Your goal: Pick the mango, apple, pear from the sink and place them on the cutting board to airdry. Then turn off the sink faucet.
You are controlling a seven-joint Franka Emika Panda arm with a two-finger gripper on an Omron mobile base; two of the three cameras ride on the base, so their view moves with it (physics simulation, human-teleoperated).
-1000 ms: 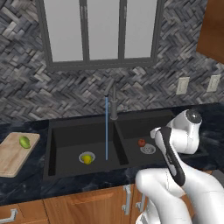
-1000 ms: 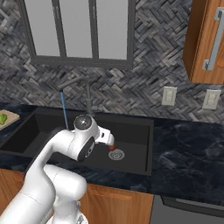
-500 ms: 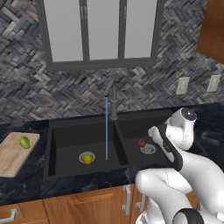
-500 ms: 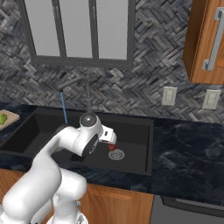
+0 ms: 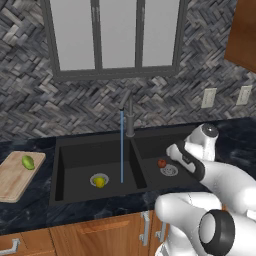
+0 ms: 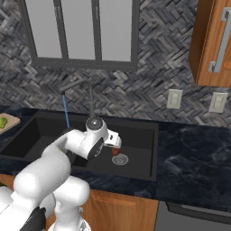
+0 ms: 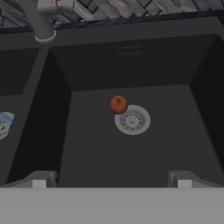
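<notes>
The red apple (image 7: 118,104) lies on the floor of the sink's right basin (image 5: 150,150), touching the far-left edge of the round silver drain (image 7: 132,120). My gripper (image 7: 111,181) hangs open above it, and both fingertips (image 7: 41,179) are clear of the fruit. From the base cameras the gripper (image 5: 171,150) (image 6: 114,144) hovers just over the apple (image 5: 161,163) (image 6: 116,151). A yellow-green mango (image 5: 100,181) rests on the left basin's drain. The green pear (image 5: 27,161) lies on the cutting board (image 5: 12,180). Water (image 5: 121,147) streams from the sink faucet (image 5: 129,117) into the left basin.
The faucet post (image 7: 40,24) stands behind the divider between the two basins, up and to the left of the hand. The right basin's walls (image 7: 205,87) close in on both sides. Dark counter (image 6: 194,153) stretches to the right, and a wooden wall cabinet (image 6: 212,40) hangs above it.
The arm has bent lower and reached forward, carrying the open hand a little nearer the apple over the right basin. None of the fruit has moved, and the water keeps running.
</notes>
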